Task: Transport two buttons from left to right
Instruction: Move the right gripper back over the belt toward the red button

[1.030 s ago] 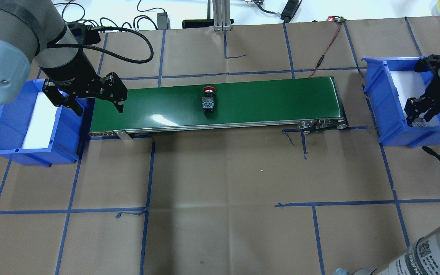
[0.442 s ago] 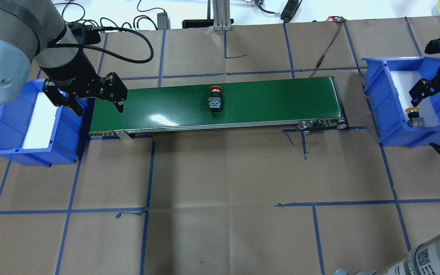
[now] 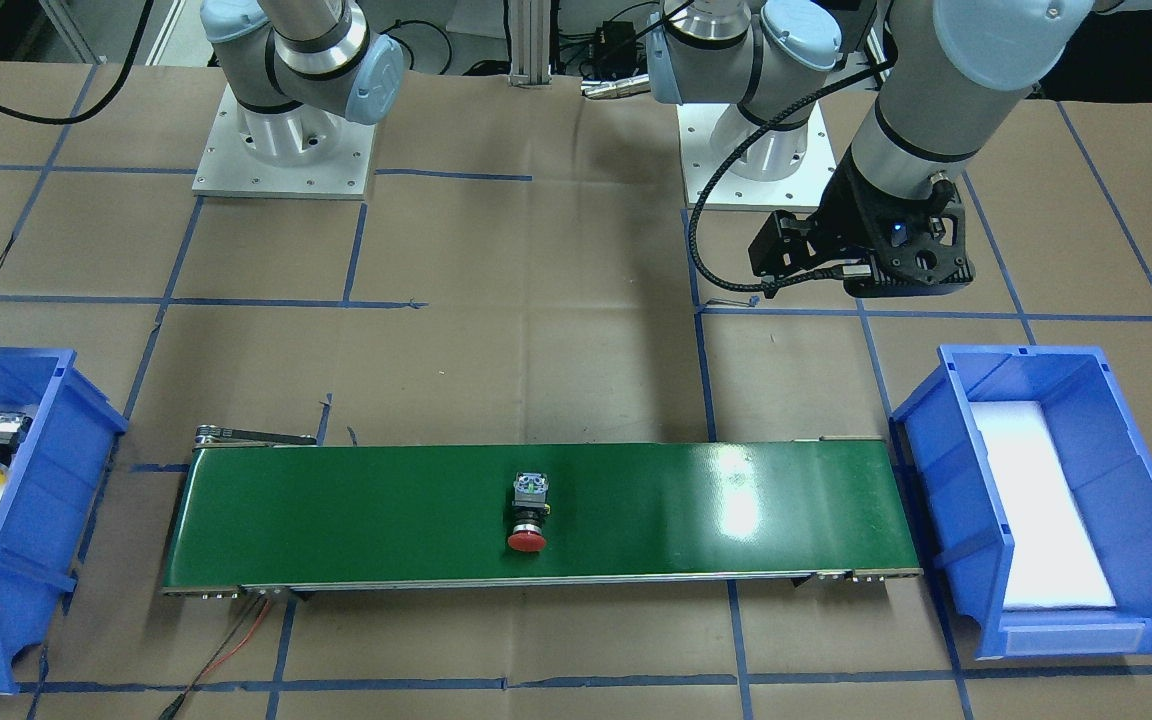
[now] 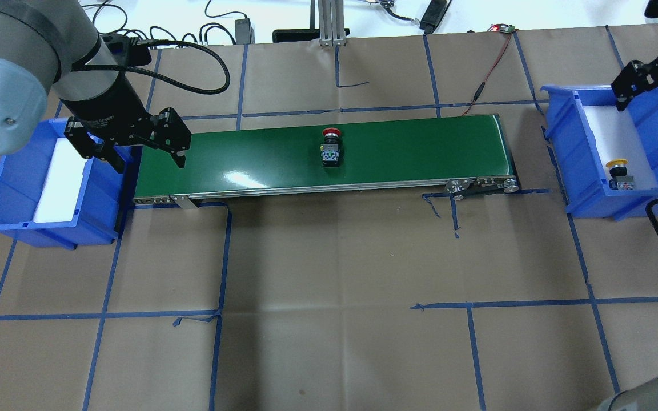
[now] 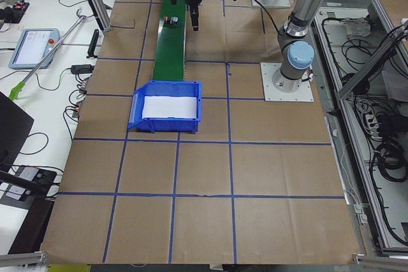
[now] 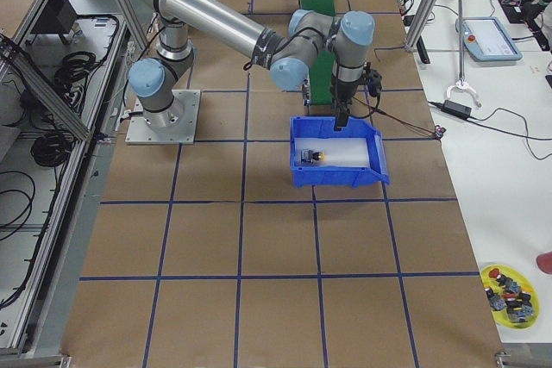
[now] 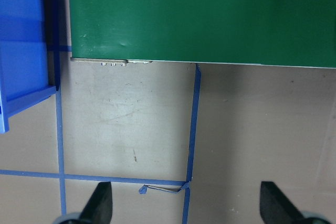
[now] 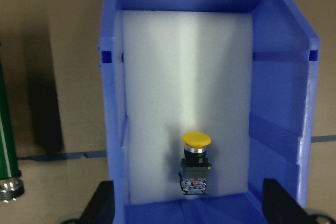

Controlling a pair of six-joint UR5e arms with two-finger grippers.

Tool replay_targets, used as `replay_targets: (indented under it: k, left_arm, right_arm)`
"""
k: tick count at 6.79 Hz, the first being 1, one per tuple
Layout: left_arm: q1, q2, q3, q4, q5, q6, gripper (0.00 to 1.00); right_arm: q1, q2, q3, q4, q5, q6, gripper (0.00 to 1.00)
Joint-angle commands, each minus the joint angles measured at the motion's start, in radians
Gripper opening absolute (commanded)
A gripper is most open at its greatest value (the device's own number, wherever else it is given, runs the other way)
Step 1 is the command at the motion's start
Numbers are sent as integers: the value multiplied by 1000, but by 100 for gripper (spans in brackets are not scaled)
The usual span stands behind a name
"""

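Observation:
The red button (image 4: 330, 147) lies on its side mid-way along the green conveyor belt (image 4: 420, 148); it also shows in the front-facing view (image 3: 528, 515). The yellow button (image 4: 618, 173) lies on white foam in the right blue bin (image 4: 563, 142), and the right wrist view shows it (image 8: 195, 163). My right gripper (image 4: 652, 94) is open and empty, raised over the bin's far end. My left gripper (image 4: 146, 157) is open and empty, above the paper near the belt's left end beside the left blue bin (image 4: 20, 222). The left wrist view shows the belt edge, paper and part of the left blue bin.
The left bin holds only white foam (image 3: 1036, 500). A red wire (image 4: 492, 63) runs from the belt's right end to the table's far edge, where cables lie. A yellow tray (image 6: 509, 286) of spare parts sits far off to my right.
My right gripper let go of the yellow button, opened, then rose and drew back towards the bin's far end. The red button rode the belt to the right. The left arm held still.

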Motion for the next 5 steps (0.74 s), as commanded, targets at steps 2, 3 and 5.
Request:
replay_targets:
  k: [2,3,5]
  left_arm:
    - [0,2,6,16,-8,3,100]
    - [-2,7,1,45,-11,-2,100]
    - [-3,13,4,61,-14,-6,100]
  right_arm:
    - [188,-99,-13,53,191,306,100]
    - [242,-104,-4,61,218,431,100]
    - [372,-95,25,61,206,655,100]
